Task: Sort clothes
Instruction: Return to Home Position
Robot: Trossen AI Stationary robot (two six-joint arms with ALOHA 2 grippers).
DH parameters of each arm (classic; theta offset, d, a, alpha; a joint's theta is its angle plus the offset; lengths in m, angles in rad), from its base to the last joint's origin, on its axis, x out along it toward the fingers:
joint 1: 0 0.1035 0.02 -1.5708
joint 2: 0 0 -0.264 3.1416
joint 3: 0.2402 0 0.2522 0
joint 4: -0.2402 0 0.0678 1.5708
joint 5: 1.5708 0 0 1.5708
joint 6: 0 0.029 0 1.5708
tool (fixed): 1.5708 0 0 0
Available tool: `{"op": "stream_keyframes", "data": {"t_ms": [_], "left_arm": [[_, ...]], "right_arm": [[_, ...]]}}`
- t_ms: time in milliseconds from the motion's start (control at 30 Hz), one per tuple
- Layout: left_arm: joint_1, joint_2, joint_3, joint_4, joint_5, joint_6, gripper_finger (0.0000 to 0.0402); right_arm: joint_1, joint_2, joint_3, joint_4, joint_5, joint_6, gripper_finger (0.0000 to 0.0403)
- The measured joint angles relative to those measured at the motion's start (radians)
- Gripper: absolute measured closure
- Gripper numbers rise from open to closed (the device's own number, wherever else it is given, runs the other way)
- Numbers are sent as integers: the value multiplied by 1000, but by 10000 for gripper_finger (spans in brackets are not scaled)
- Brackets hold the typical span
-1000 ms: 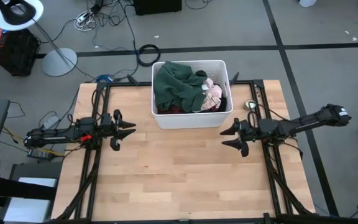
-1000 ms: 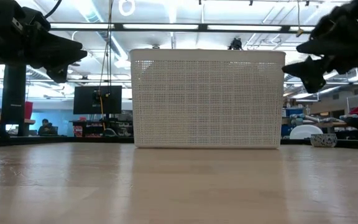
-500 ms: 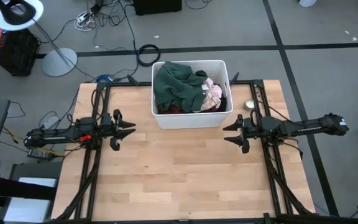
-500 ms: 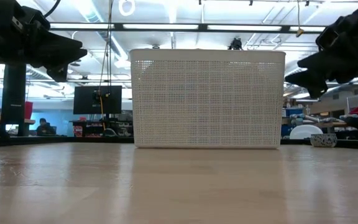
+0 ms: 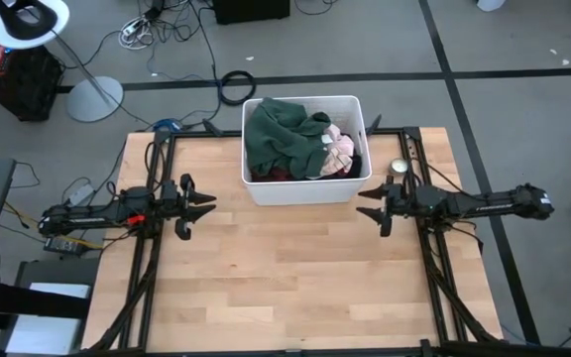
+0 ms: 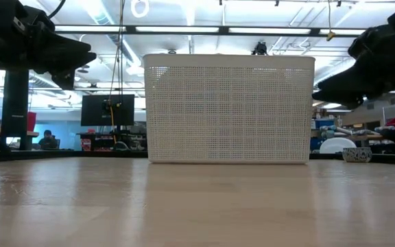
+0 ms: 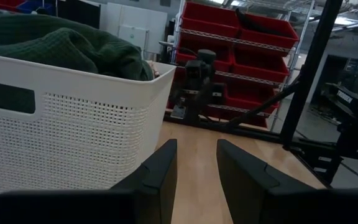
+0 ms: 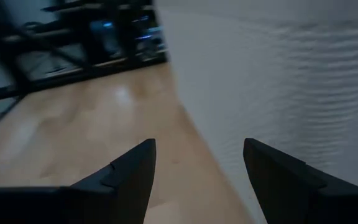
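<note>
Right gripper [image 5: 368, 206] has retreated over the bare wooden table [image 5: 285, 268].

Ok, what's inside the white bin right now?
In the white bin, a dark green top lies uppermost, a pink piece beside it. Dark red cloth beneath them is partly covered.

Clothes [image 5: 287, 139] lie in the bin [image 5: 305, 190] on the table [image 5: 276, 283].

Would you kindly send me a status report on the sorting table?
Left gripper open, empty, over table's left side. Right gripper open, empty, beside white perforated plastic bin. Dark green, pink and maroon fabric clothes piled inside bin. Nothing seen blocking either arm.
</note>
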Motion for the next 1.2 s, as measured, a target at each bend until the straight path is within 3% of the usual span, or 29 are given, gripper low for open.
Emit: {"op": "stream_keyframes", "data": {"t_ms": [233, 1200], "left_arm": [[0, 0, 0, 1, 0, 0, 282], [0, 0, 0, 2, 0, 0, 282]], "right_arm": [[-43, 0, 0, 13, 120, 1, 158], [-63, 12, -2, 25, 56, -31, 158]]}}
